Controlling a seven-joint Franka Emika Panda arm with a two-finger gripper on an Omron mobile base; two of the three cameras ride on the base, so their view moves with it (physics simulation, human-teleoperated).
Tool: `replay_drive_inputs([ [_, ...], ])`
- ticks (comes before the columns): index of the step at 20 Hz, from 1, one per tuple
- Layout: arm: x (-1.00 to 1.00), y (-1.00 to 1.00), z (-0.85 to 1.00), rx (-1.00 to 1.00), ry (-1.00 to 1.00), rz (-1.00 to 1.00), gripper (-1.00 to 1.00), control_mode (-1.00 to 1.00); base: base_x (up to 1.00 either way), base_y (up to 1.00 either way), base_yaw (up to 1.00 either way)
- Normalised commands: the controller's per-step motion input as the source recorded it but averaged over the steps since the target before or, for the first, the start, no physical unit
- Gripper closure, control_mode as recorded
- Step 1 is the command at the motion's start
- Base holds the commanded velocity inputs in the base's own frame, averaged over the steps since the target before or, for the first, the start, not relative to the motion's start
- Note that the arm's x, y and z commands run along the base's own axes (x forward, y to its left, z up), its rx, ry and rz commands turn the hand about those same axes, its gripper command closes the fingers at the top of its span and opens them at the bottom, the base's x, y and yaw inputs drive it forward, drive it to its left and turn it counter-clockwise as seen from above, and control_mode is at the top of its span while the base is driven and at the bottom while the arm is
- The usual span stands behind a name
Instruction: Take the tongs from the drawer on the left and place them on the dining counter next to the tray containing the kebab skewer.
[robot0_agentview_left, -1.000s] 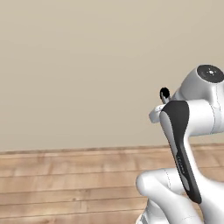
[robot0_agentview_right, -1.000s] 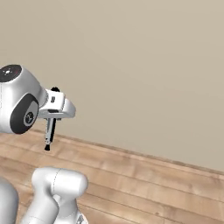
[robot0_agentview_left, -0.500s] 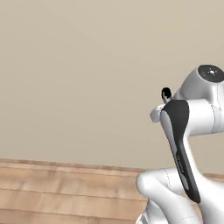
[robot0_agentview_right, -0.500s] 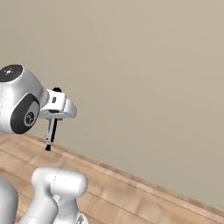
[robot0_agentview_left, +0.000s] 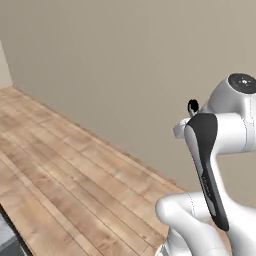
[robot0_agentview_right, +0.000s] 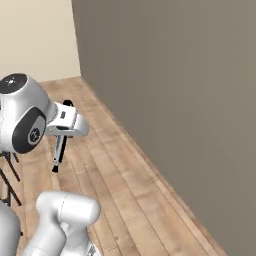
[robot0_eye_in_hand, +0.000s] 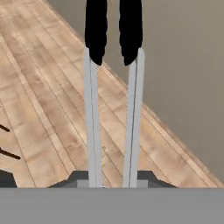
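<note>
The tongs (robot0_eye_in_hand: 113, 113) are two slim silvery arms with black tips, reaching away from the hand over the wooden floor. My gripper (robot0_eye_in_hand: 113, 178) is shut on their near end, with a dark fingertip (robot0_eye_in_hand: 78, 177) outside each arm. From the right base view the tongs (robot0_agentview_right: 58, 152) hang down from the gripper (robot0_agentview_right: 62, 136) beside the raised white arm, dark tip lowest. The drawer, tray and kebab skewer are out of view.
A plank floor (robot0_agentview_left: 75, 175) runs up to a plain grey-beige wall (robot0_agentview_right: 175, 90) that meets a lighter wall at a corner (robot0_agentview_right: 75, 40). Thin dark legs (robot0_agentview_right: 10, 175) stand at the left edge. A dark grey edge (robot0_agentview_left: 7, 235) shows at the bottom left.
The whole picture has shifted: the base has turned, so the wall now runs diagonally and more floor shows. The arm's pose and its hold on the tongs are unchanged.
</note>
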Motion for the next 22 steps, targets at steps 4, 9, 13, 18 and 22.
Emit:
replay_drive_inputs([
  [4,0.00,0.00,0.00,0.00,0.00,0.00,1.00,1.00,0.08,-0.06,0.98],
  [9,0.00,0.00,0.00,0.00,0.00,0.00,1.00,1.00,0.18,-0.32,0.61],
  [13,0.00,0.00,0.00,0.00,0.00,0.00,1.00,1.00,0.24,-0.69,0.29],
  [18,0.00,0.00,0.00,0.00,0.00,0.00,1.00,1.00,0.42,-0.64,0.16],
  [22,0.00,0.00,0.00,0.00,0.00,0.00,1.00,1.00,0.87,-0.49,0.14],
])
